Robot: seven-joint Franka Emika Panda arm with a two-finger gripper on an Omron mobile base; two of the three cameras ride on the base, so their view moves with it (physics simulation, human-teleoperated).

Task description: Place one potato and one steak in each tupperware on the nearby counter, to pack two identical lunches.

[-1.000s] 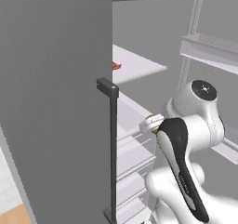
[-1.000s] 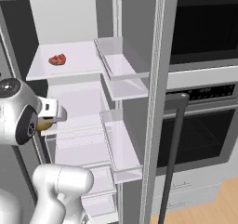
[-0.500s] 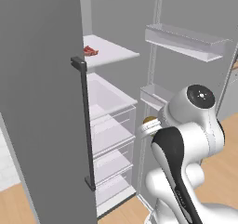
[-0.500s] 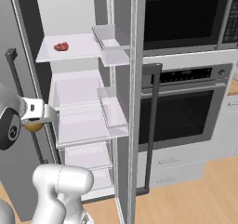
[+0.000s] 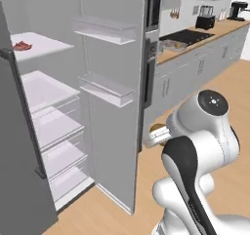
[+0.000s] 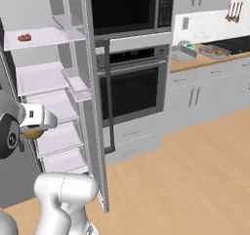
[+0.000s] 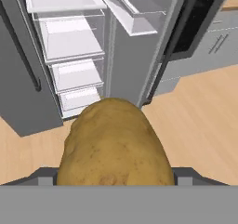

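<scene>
Already the tool (image 7: 115, 181) is clamped wide around a potato (image 7: 114, 146), carried in front of the open fridge (image 5: 105, 112). Potato looks firm, rounded, fairly light, likely to roll, so gripping across its middle suits. One steak (image 6: 24, 37) sits on the top fridge shelf; tupperware (image 6: 213, 50) waits on the far desk (image 6: 205, 58).

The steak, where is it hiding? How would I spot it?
Find the tall open fridge. Look at its top white shelf, near the left end. The steak is the small, flat, red thing lying there, the one spot of colour among the pale shelves.
</scene>
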